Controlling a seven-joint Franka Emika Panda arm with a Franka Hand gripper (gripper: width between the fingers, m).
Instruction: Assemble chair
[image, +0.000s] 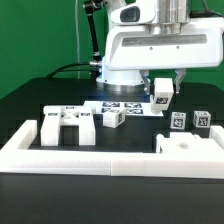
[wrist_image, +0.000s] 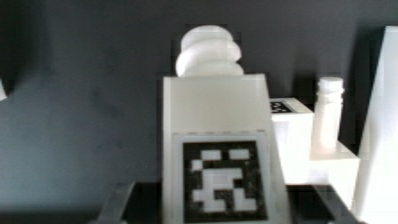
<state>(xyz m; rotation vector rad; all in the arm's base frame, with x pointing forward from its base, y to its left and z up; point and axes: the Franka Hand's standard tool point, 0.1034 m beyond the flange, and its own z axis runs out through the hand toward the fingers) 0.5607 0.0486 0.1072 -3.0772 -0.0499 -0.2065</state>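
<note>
Chair bracket piece (image: 68, 125) stands loose at eight o'clock on the black worktop (image: 30, 108), a small block (image: 113, 118) near centre. At two o'clock the fingers (image: 161, 90) are clenched on a tagged post (wrist_image: 214, 120), threaded end leading, probably so it can screw into another part. Two tagged blocks (image: 178, 121) sit at four o'clock. Green backdrop (image: 40, 30) hangs behind.

The arm (image: 150, 45) reaches down, its claw (image: 162, 88) clamped narrow.
</note>
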